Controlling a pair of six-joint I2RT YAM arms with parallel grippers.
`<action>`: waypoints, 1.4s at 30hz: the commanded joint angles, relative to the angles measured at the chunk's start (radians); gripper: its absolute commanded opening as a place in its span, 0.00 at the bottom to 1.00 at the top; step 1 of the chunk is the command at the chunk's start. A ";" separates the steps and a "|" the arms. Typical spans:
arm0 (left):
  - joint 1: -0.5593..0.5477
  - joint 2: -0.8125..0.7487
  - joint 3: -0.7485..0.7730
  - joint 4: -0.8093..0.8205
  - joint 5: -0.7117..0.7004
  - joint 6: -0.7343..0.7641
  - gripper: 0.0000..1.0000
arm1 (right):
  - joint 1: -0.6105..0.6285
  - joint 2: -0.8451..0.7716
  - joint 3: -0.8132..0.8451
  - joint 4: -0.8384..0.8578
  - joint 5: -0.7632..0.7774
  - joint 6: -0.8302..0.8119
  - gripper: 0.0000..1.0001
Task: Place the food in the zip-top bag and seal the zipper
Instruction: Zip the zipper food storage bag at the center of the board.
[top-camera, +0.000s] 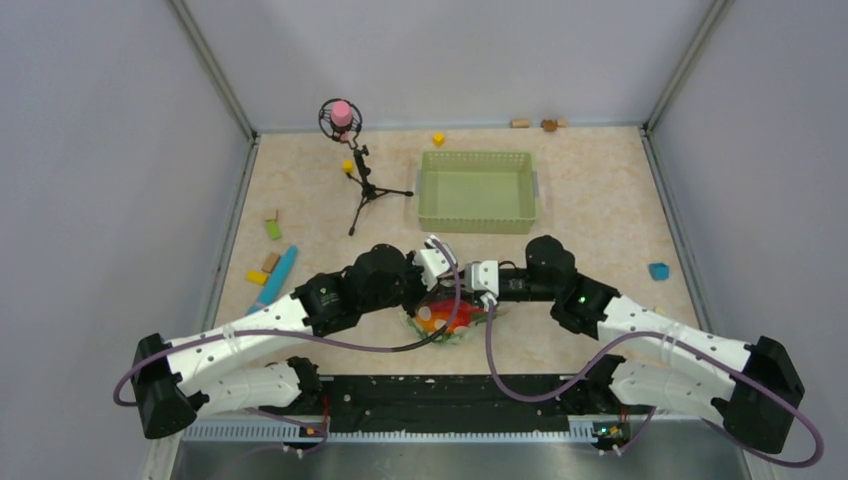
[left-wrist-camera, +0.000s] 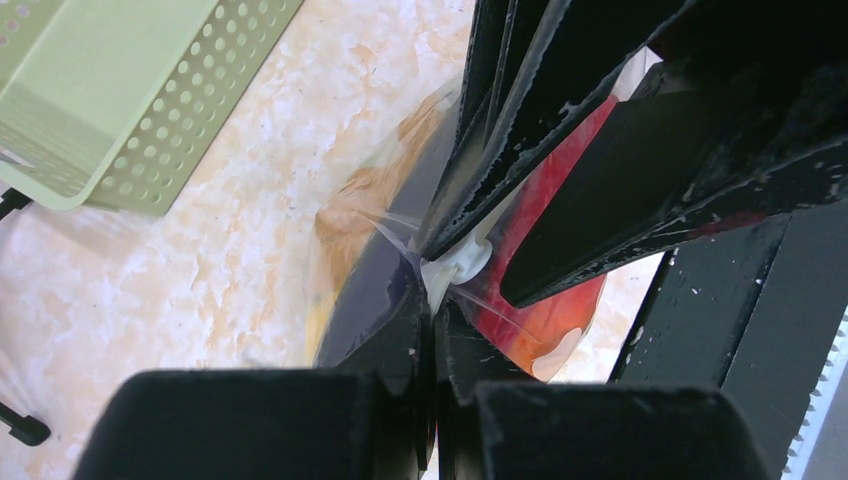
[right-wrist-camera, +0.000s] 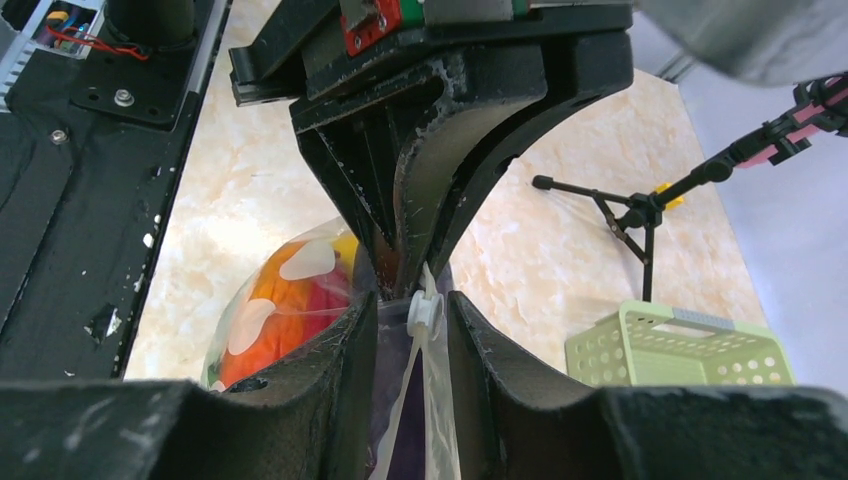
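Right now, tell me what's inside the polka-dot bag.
Inside the zip-top bag, orange and red food and a dark purple piece show. The grippers hide the rest.

zip-top bag (right-wrist-camera: 300, 300): clear glossy film. Mesh basket (left-wrist-camera: 110, 90): matt green perforated plastic. Table (left-wrist-camera: 230, 260): smooth marbled beige. Gripper fingers (right-wrist-camera: 330, 400): scuffed matt black.

bag (right-wrist-camera: 300, 300) – dotted, clear, upright | food (right-wrist-camera: 280, 310) – inside | zipper (right-wrist-camera: 425, 312) – seemingly pinched
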 joint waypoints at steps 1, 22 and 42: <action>0.000 0.006 0.030 0.031 0.023 0.004 0.00 | -0.001 -0.029 0.026 0.027 -0.032 -0.010 0.31; -0.001 -0.019 0.019 0.039 0.029 0.002 0.00 | -0.001 0.017 0.067 -0.080 0.033 -0.029 0.00; -0.001 -0.236 -0.098 -0.096 -0.572 -0.320 0.00 | -0.141 -0.030 0.134 -0.490 0.959 0.056 0.00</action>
